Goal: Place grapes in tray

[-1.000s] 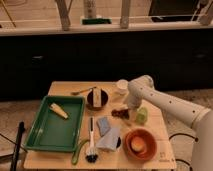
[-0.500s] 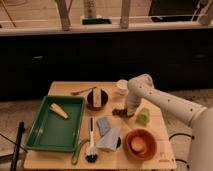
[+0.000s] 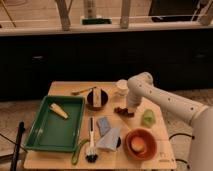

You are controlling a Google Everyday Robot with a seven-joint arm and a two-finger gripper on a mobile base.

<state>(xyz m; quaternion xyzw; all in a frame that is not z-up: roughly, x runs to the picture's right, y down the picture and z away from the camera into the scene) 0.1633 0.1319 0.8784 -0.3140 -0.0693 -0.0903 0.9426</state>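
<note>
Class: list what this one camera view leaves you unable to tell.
Gripper, low beside the grapes: any contact with them is hidden by the wrist.
Arm: its base end is cut off by the right edge.
Yellow item in the tray: too small to identify.

1. My one white arm point(image 3: 172, 104) comes in from the lower right corner of my view, where its thick lower link is cut off by the edge.
2. From there it climbs up and to the left in a long, straight run.
3. It bends sharply at a rounded joint point(image 3: 141, 83), the highest part of the arm I see.
4. Past that bend the last link drops almost straight down.
5. The pincer point(image 3: 131, 106) hangs at its end, pointing downward, low over the desk point(image 3: 62, 89), a little right of its middle.
</note>
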